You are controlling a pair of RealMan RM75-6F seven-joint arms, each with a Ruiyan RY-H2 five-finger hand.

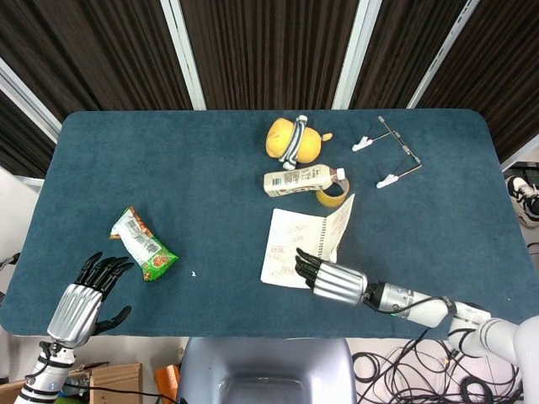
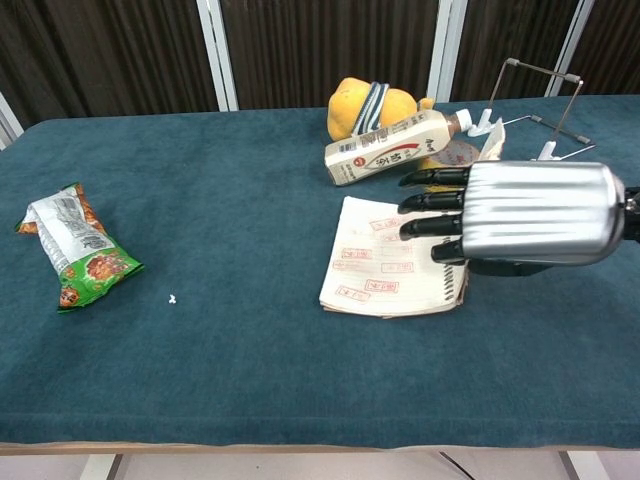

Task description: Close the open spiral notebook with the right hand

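Note:
The spiral notebook [image 1: 290,246] lies half folded near the table's front, right of centre. Its left page [image 2: 378,262] is flat, showing red stamps. Its right page [image 1: 343,224] stands lifted, nearly upright. My right hand [image 1: 330,282] reaches leftward over the notebook's front edge with straight fingers and holds nothing. In the chest view the right hand [image 2: 520,213] fills the space over the spiral and hides most of the raised page, whose tip [image 2: 491,141] shows above it. My left hand [image 1: 84,300] hovers open at the front left corner, away from the notebook.
Behind the notebook lie a milk bottle [image 1: 299,179], a yellow tape roll [image 1: 333,198] and a yellow plush toy [image 1: 292,140]. A wire stand [image 1: 389,153] sits at the back right. A green snack bag [image 1: 143,245] lies at the front left.

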